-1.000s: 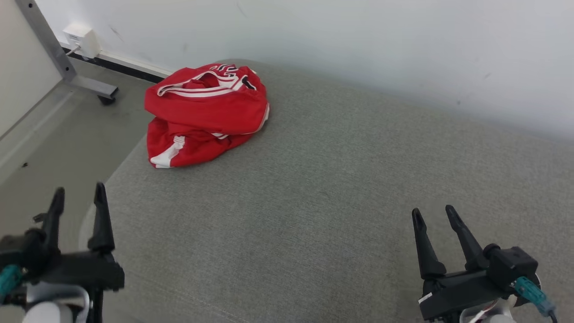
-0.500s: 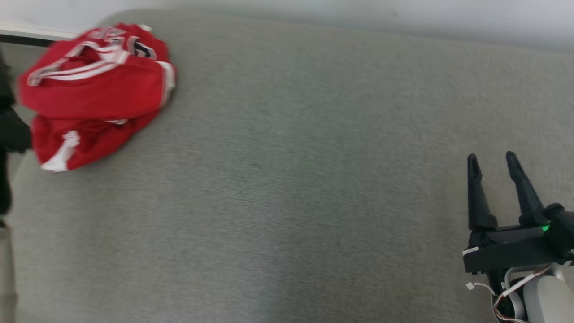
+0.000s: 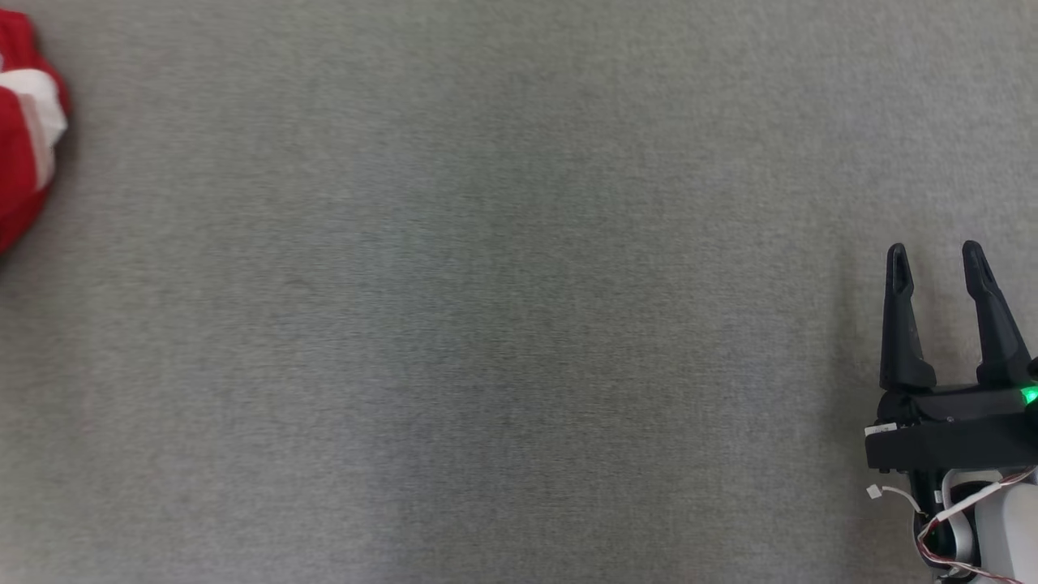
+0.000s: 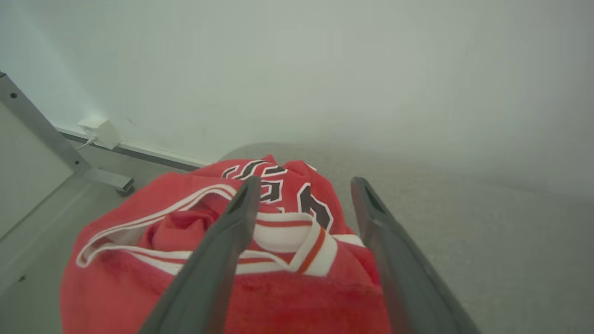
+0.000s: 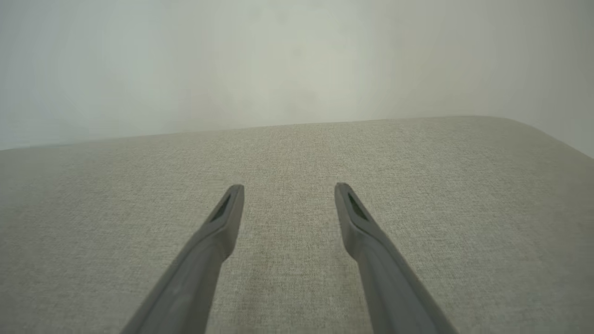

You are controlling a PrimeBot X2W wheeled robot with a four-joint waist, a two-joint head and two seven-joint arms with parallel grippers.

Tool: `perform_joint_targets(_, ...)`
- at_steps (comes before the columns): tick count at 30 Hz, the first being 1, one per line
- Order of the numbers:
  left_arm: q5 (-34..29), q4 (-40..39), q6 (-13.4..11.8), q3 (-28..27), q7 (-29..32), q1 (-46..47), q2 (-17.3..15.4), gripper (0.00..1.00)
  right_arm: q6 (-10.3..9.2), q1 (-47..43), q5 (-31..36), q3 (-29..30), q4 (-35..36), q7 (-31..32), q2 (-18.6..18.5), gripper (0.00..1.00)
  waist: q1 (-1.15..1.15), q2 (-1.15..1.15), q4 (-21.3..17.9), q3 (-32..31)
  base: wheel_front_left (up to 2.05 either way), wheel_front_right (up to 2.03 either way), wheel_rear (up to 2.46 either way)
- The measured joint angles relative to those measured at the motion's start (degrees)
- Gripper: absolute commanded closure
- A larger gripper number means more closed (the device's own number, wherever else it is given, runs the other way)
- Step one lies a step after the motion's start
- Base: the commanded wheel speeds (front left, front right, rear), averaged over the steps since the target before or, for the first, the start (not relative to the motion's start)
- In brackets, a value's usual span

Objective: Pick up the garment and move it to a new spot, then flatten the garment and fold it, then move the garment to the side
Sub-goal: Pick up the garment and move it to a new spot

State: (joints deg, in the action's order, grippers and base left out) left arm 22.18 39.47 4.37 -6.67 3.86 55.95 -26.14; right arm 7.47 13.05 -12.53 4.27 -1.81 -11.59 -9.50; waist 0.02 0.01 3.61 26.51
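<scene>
Garment [image 4: 185, 260] red, white-trimmed, black lettering, crumpled heap.

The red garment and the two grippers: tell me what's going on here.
The red garment lies crumpled at a corner of the grey cushioned surface, near the wall, and has not yet been picked up. The left gripper is poised right at it, jaws open, with the white-trimmed collar between its fingers' lines. The right gripper is open too, holding nothing, over bare cushion well away from the garment.

Garment [image 3: 20, 182] mostly beyond head view's left edge
</scene>
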Motion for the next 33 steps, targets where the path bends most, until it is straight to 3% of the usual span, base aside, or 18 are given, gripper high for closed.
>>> perform_joint_targets(8,-0.92,12.45,-2.36,1.13,7.03,2.73,-2.31,0.00,-0.01,0.27,0.62,0.15,0.99,0.55,0.08,0.00,-0.01,0.00,-3.49,3.07,0.00,0.00,0.00)
perform_joint_targets(13,0.14,17.71,-1.81,1.16,10.67,3.88,-2.07,0.00,0.00,0.29,0.99,0.19,1.25,0.57,0.25,0.00,-0.02,-0.01,-3.80,3.24,0.00,0.00,0.00)
perform_joint_targets(14,0.82,18.57,-1.80,1.12,11.05,4.08,-1.94,0.07,-0.01,0.34,0.99,0.08,1.27,0.58,0.27,0.00,-0.02,-0.01,-3.78,3.21,0.00,0.00,0.00)
perform_joint_targets(15,0.82,19.12,-1.36,1.44,11.24,4.11,-1.97,0.89,0.00,0.40,0.99,-0.03,1.29,0.57,0.29,0.00,-0.03,-0.01,-3.77,3.17,0.00,0.00,0.00)
perform_joint_targets(16,0.85,19.35,-1.31,1.41,10.35,4.17,-1.97,1.00,-0.01,0.48,0.99,-0.18,1.27,0.57,0.34,0.00,-0.02,-0.01,-3.78,3.14,0.00,0.00,0.00)
perform_joint_targets(27,-1.53,17.84,-0.92,3.01,-6.99,6.90,-2.94,1.00,0.00,0.44,0.19,-1.00,-1.63,-0.23,0.90,0.00,-0.02,-0.01,-2.92,0.29,0.00,0.00,0.00)
perform_joint_targets(33,-2.20,13.83,0.19,4.55,-11.47,11.29,-2.88,1.00,0.00,-0.12,-0.82,-2.25,-4.83,-1.56,1.99,0.00,-0.02,-0.01,-2.15,-3.22,0.00,0.00,0.00)
